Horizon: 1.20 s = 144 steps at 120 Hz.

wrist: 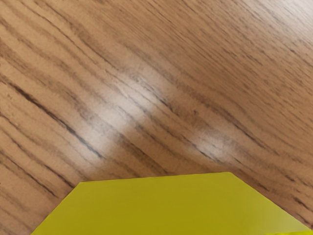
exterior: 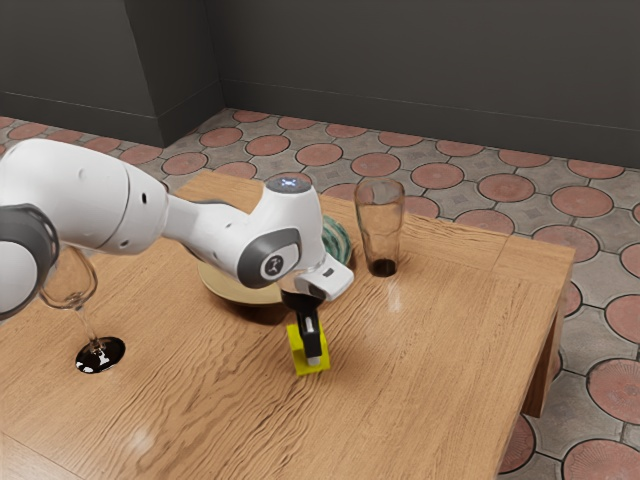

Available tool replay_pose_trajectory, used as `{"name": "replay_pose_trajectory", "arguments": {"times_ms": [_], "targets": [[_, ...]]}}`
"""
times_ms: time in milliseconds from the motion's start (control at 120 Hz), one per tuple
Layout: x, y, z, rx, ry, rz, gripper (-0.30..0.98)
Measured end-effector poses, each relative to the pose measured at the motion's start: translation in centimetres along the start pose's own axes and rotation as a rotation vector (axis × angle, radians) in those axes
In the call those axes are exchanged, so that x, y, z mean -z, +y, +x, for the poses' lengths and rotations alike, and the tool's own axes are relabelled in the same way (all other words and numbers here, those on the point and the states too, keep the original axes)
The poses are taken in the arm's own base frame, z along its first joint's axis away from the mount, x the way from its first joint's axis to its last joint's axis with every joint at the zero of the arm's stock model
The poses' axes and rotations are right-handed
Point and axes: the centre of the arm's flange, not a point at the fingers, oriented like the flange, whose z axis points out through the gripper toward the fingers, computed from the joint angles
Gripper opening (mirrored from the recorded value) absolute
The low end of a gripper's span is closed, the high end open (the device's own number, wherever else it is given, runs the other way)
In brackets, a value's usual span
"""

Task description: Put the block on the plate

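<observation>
The yellow block (exterior: 297,352) is off the plate (exterior: 232,292), low at the wooden table (exterior: 450,350), on the side of the plate toward the exterior view's lower edge and right. Whether its underside touches the wood or sits slightly above it, I can't make out. The black gripper (exterior: 312,358) points down right at the block and overlaps part of it in the exterior view. As for the jaws, I can't tell whether they are released or clenched on the block (the one angle that might settle it has them too bunched up against the yellow). In the wrist view the block's broad, flat yellow face lies at the lower edge, just under the gripper, with streaked wood grain and pale patches of shine beyond it.

The plate is round and tan, partly hidden behind the white arm (exterior: 205,228), with a dark shadow beneath it. A teal striped thing (exterior: 338,240) peeks out from behind the arm near the plate; what it rests on is hidden. A tall clear glass (exterior: 380,222) with a dark base stands upright toward the exterior view's right of the teal thing, apart from the block. At the exterior view's left, a stemmed glass (exterior: 88,325) stands on a dark foot, partly behind the arm.
</observation>
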Motion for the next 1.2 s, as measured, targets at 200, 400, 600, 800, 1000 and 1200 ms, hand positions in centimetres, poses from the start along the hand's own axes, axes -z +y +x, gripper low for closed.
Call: {"name": "replay_pose_trajectory", "arguments": {"times_ms": [200,400,600,800,1000,1200], "targets": [[0.1,0.1,0.1,-0.012,0.005,0.007,0.45],[1.0,0.3,0.4,-0.025,0.015,0.022,0.44],[3.9,1.0,0.5,-0.033,0.036,0.054,0.43],[7.7,1.2,0.0,-0.025,0.056,0.087,0.43],[10.0,-1.7,-1.6,0.023,0.057,0.107,0.42],[11.1,-6.0,-3.2,0.066,0.041,0.125,0.43]]}}
